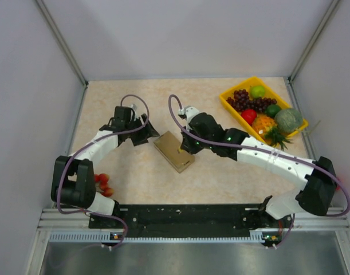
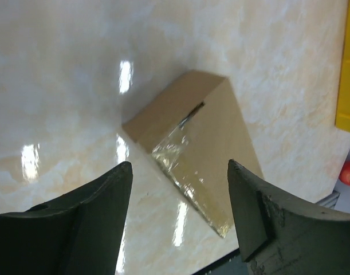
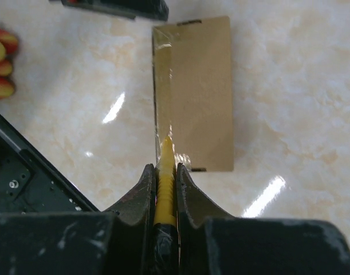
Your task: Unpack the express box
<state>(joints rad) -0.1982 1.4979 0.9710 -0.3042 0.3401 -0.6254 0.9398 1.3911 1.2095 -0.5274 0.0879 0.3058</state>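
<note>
Here, mid-desk, the express box [image 1: 174,151] lies taped; the right hand [image 3: 165,166], gripping a yellow cutter [image 3: 165,189], should slit straight toward 11 o'clock while the wide-open left hand [image 2: 177,172] steadies it.

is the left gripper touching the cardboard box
Apart. In the left wrist view the left gripper is open, and bare tabletop shows between its fingertips and the express box, which lies beyond them.

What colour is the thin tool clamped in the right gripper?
Yellow: the slim tool in the right gripper touches the brown cardboard express box; clearest in right wrist view.
</note>
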